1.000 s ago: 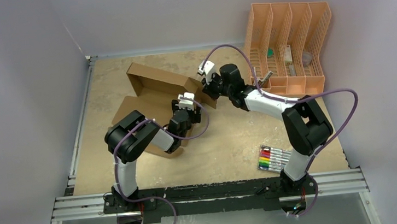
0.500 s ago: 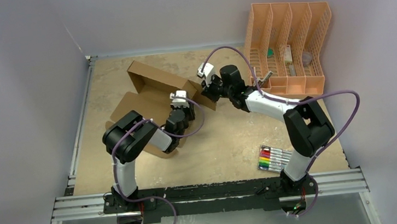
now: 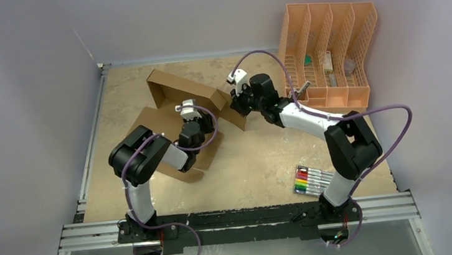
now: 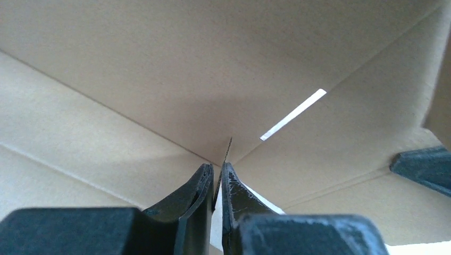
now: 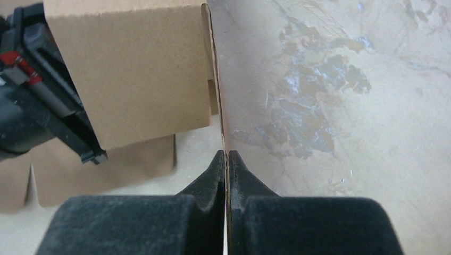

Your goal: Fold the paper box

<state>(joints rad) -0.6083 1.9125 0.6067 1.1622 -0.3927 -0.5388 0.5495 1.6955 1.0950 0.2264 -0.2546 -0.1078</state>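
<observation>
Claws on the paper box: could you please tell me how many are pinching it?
2. The left claw pinches a thin cardboard edge inside the paper box; the right claw pinches a flap edge at its right end.

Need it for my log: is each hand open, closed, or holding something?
Left hand: closed on a box flap.
Right hand: closed on the box edge.

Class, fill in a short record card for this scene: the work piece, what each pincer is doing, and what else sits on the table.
work piece: paper box, brown cardboard, partly folded, one long wall raised
left pincer: shut on a thin cardboard edge inside the box
right pincer: shut on a panel edge at the box's right end
other items: peach slotted organizer, far right; markers near the right arm's base
surface: table, mottled tan
</observation>
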